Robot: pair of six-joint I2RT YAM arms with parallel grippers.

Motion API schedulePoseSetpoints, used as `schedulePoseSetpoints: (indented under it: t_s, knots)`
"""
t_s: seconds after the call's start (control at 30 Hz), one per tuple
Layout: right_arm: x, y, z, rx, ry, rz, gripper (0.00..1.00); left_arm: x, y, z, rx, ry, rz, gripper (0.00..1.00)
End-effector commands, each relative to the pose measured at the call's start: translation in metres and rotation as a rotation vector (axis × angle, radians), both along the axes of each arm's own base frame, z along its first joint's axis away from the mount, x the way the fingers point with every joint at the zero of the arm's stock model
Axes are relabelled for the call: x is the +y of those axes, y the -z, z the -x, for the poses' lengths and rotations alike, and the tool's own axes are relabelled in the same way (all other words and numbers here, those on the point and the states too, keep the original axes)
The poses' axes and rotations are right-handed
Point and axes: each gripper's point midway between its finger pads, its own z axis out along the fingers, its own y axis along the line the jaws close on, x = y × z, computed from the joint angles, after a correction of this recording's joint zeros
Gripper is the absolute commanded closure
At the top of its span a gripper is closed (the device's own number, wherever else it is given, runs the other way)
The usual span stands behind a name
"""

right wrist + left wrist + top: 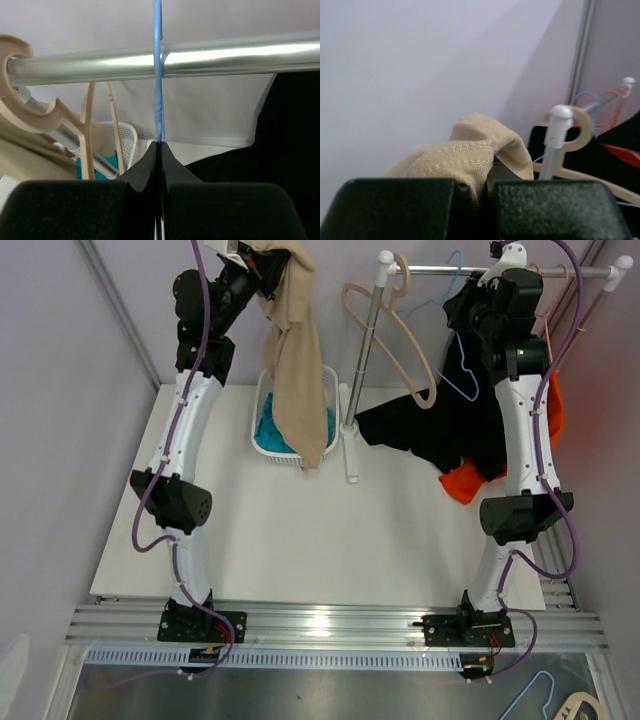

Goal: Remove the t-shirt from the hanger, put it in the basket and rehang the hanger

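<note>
Left of the rail (470, 271), the left claw (480, 195) is clamped on a fold of the beige t-shirt (297, 370). The shirt dangles from it over the white basket (262, 410) on the desk (300, 540), clear of any hanger. On the rail's left end the wooden hanger (400, 340) hangs bare (probably the one that carried the shirt). Further right, just below the rail, the right claw (161, 150) is pinched shut on the blue hanger (158, 100), with a black garment (430, 430) beside it. The removal looks done; what seems left is letting the shirt go.
</note>
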Motion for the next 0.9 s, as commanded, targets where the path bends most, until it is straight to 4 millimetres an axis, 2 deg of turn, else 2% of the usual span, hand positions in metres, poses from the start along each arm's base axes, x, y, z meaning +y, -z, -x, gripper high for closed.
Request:
schedulePoseSetpoints:
  t_s: [0.0,0.03,0.07,0.13,0.17,0.2,0.23,0.33,0.37,0.4,0.43,0.47,0.5,0.53,0.57,0.6,0.63,0.67,0.7,0.73,0.77,0.8,0.83,0.87]
  knots:
    - [0.009,-0.031,0.005,-0.096,-0.053,-0.034,1.0,0.007,-0.001,-0.015,-0.026,-0.004,0.051,0.99]
    - [0.012,-0.03,0.005,-0.1,-0.064,-0.036,1.0,0.004,0.012,-0.02,0.011,0.009,0.045,0.99]
    - [0.018,-0.032,0.009,-0.106,-0.079,-0.036,1.0,0.0,0.033,-0.028,0.062,0.017,0.04,0.99]
    - [0.027,-0.027,0.01,-0.101,-0.097,-0.024,1.0,-0.003,0.089,-0.049,0.207,0.013,0.057,0.99]
    - [0.035,-0.028,0.014,-0.104,-0.112,-0.021,1.0,-0.003,0.09,-0.048,0.204,0.014,0.076,0.99]
    - [0.039,-0.028,0.014,-0.101,-0.12,-0.02,1.0,-0.002,0.1,-0.05,0.236,0.006,0.084,0.99]
    - [0.042,-0.027,0.016,-0.098,-0.135,-0.015,1.0,-0.001,0.127,-0.058,0.306,-0.018,0.084,0.99]
    - [0.051,-0.022,0.017,-0.084,-0.171,-0.014,1.0,-0.004,0.174,-0.068,0.443,-0.055,0.069,0.99]
    - [0.052,-0.021,0.017,-0.081,-0.171,-0.011,0.96,-0.005,0.184,-0.07,0.479,-0.06,0.063,0.99]
    - [0.053,-0.018,0.017,-0.073,-0.171,-0.006,0.86,-0.008,0.214,-0.076,0.583,-0.065,0.044,0.99]
    - [0.052,-0.018,0.018,-0.072,-0.164,-0.002,0.56,-0.01,0.23,-0.077,0.634,-0.058,0.028,0.99]
    - [0.048,-0.019,0.018,-0.074,-0.149,0.009,0.44,-0.014,0.24,-0.074,0.675,-0.033,0.01,0.99]
    - [0.04,-0.025,0.019,-0.087,-0.113,0.017,0.38,-0.015,0.262,-0.071,0.755,-0.029,-0.006,0.98]
    - [0.034,-0.026,0.021,-0.083,-0.093,0.022,0.27,-0.015,0.271,-0.068,0.787,-0.027,-0.005,0.95]
    - [0.026,-0.029,0.023,-0.086,-0.076,0.019,0.24,-0.014,0.303,-0.062,0.864,-0.031,-0.017,0.92]
    - [0.021,-0.034,0.027,-0.088,-0.079,-0.004,0.24,-0.014,0.311,-0.057,0.893,-0.025,-0.016,0.9]
    - [0.0,-0.041,0.033,-0.087,-0.049,-0.024,0.24,-0.014,0.314,-0.053,0.899,-0.024,-0.012,0.88]
    - [-0.009,-0.045,0.037,-0.087,-0.04,-0.045,0.24,-0.009,0.338,-0.037,0.953,-0.03,-0.016,0.85]
    - [-0.018,-0.048,0.041,-0.08,-0.036,-0.074,0.24,-0.008,0.337,-0.031,0.947,-0.025,-0.011,0.75]
    - [-0.037,-0.047,0.046,-0.066,-0.012,-0.078,0.23,-0.008,0.33,-0.027,0.925,-0.023,-0.005,0.71]
    - [-0.048,-0.055,0.056,-0.075,0.015,-0.08,0.22,-0.006,0.329,-0.017,0.912,-0.015,-0.003,0.67]
    - [-0.057,-0.058,0.062,-0.075,0.043,-0.079,0.22,-0.005,0.339,-0.008,0.929,-0.007,-0.011,0.55]
    - [-0.068,-0.055,0.065,-0.056,0.08,-0.078,0.21,-0.005,0.344,-0.002,0.928,-0.002,-0.029,0.48]
    - [-0.084,-0.062,0.075,-0.072,0.122,-0.073,0.2,-0.002,0.346,0.0,0.933,-0.008,-0.037,0.43]
